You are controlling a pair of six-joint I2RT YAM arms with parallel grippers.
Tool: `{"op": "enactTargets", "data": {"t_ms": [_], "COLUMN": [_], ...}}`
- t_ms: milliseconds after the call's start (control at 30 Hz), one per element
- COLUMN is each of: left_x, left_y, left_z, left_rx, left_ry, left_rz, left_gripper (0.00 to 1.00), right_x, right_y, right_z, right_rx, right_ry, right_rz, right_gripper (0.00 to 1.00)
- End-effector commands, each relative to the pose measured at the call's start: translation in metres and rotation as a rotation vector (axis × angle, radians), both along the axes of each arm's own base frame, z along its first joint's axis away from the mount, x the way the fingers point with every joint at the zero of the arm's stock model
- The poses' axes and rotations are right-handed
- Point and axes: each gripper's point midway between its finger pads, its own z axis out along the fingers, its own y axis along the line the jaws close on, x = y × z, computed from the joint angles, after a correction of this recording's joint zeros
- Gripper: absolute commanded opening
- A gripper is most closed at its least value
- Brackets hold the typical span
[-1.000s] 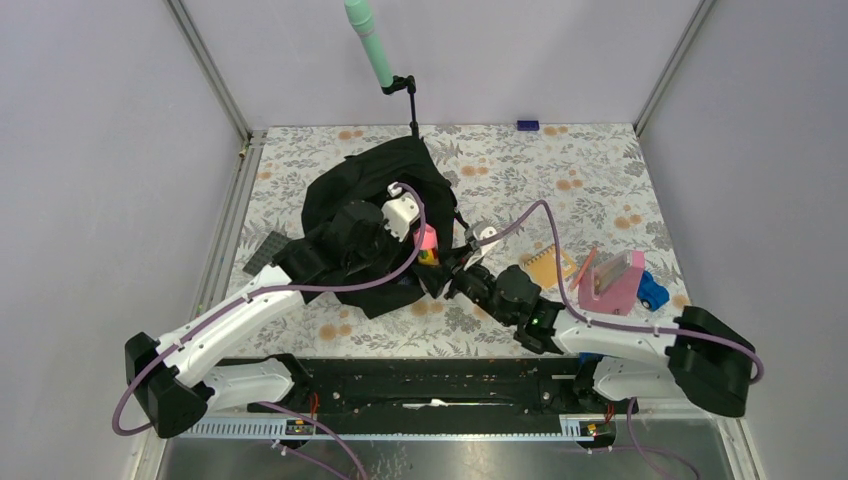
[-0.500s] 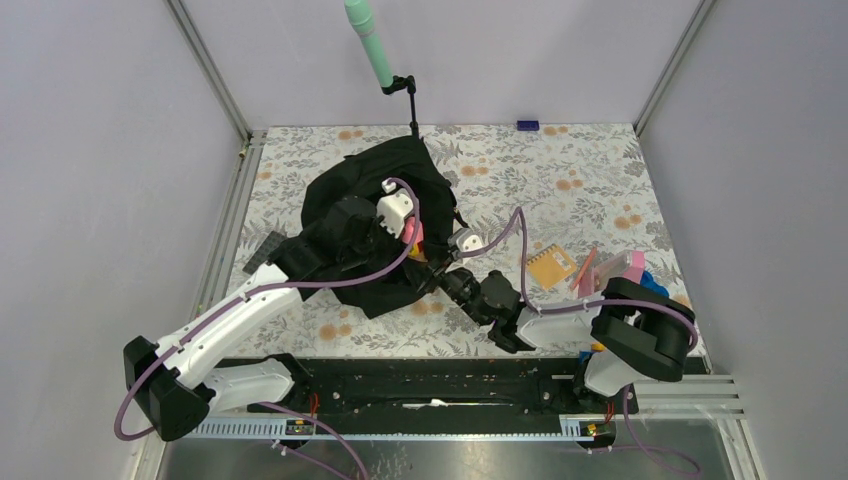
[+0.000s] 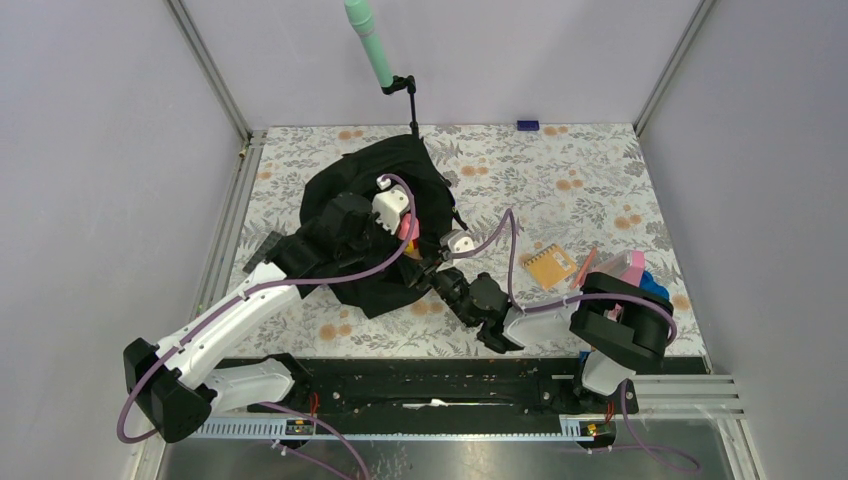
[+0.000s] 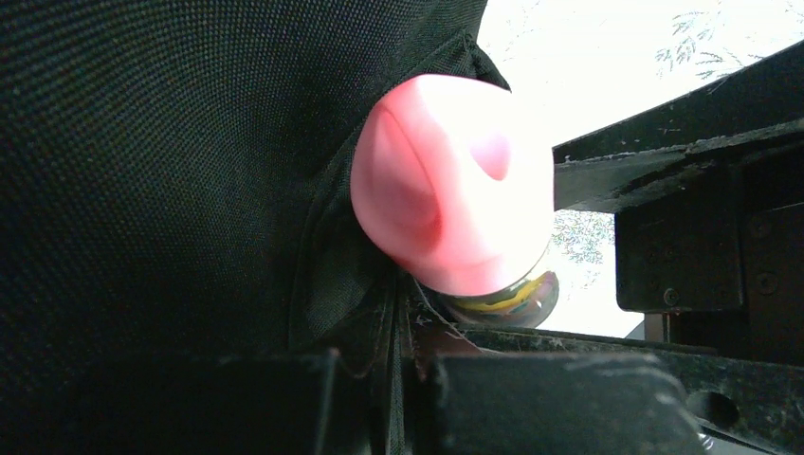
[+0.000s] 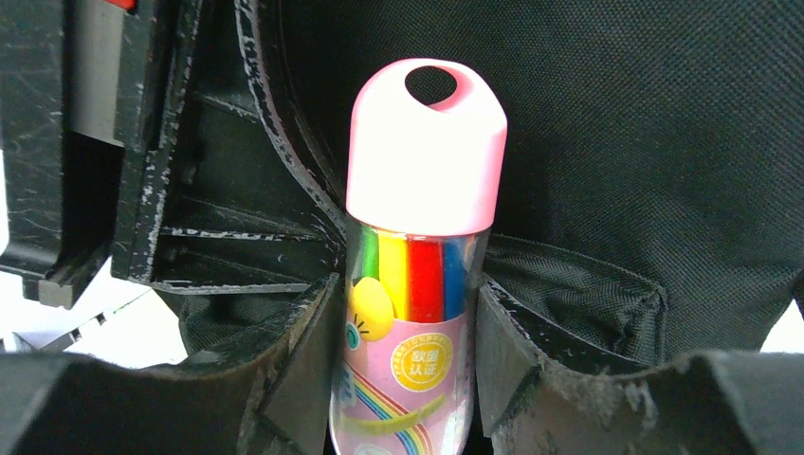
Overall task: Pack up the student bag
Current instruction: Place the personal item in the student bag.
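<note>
**Marker tube held against the student bag, both grippers' working ends largely hidden**

Nearest the arm bases, the right arm's elbow covers most of a pink box (image 3: 630, 262) and a blue object (image 3: 655, 282) on the right of the floral tabletop (image 3: 560, 180). An orange notebook (image 3: 551, 267) lies just beside them in full view.

The right gripper (image 5: 408, 379) has its fingers (image 5: 275, 379) clamped on either side of a clear marker tube (image 5: 417, 275). The tube's lower end is cut off by the frame. Its pink cap points away from the wrist and sits against black fabric.

The left gripper (image 4: 412, 379) is clenched. A fold of bag fabric runs down into the seam between its fingers (image 4: 550, 408), and everything past that seam is dark and out of focus.

From above, both sets of fingertips are hidden under wrists and cables, and part of the pink cap shows.

The student bag (image 3: 365, 190) lies crumpled on the tabletop left of centre, beyond the bases. Its long axis runs near to far, with the far end tipped slightly right. Neither its top end nor its opening can be made out from above. A dark grey flat object (image 3: 262, 252) pokes out at its left edge, partly covered.

Farthest away, a small blue item (image 3: 528, 125) rests at the tabletop's far edge. A green rod (image 3: 370, 45) sits on a black stand whose foot is hidden behind the bag.
</note>
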Motion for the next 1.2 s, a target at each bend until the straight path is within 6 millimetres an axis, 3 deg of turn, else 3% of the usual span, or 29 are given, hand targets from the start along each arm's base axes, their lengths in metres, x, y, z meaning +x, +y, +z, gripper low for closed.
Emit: {"op": "enactTargets", "data": {"t_ms": [0,167,400,600,900,1167], "left_x": [0.003,0.003,0.003,0.003,0.003,0.004], "left_y": [-0.009,-0.008,-0.008,-0.007,-0.007,-0.007], "left_z": [0.041,0.041,0.042,0.042,0.041,0.041], "left_rx": [-0.103,-0.105,-0.107,-0.107,-0.107,-0.106], "left_ry": [-0.07,-0.069,-0.07,-0.07,-0.07,-0.069], "left_rz": [-0.012,-0.012,-0.011,-0.009,-0.006,-0.006], "left_gripper": [0.0,0.0,0.0,0.0,0.0,0.0], "right_x": [0.006,0.005,0.003,0.002,0.001,0.0], "right_y": [-0.002,-0.003,-0.003,-0.007,-0.021,-0.04], "right_z": [0.018,0.005,0.006,0.008,0.012,0.004], "right_rx": [0.068,0.042,0.045,0.047,0.069,0.047], "right_ry": [-0.031,-0.014,-0.011,-0.014,-0.002,0.036], "right_rz": [-0.066,-0.08,-0.076,-0.087,-0.115,-0.165], "right_gripper": [0.06,0.18,0.58,0.75,0.73,0.53]}}
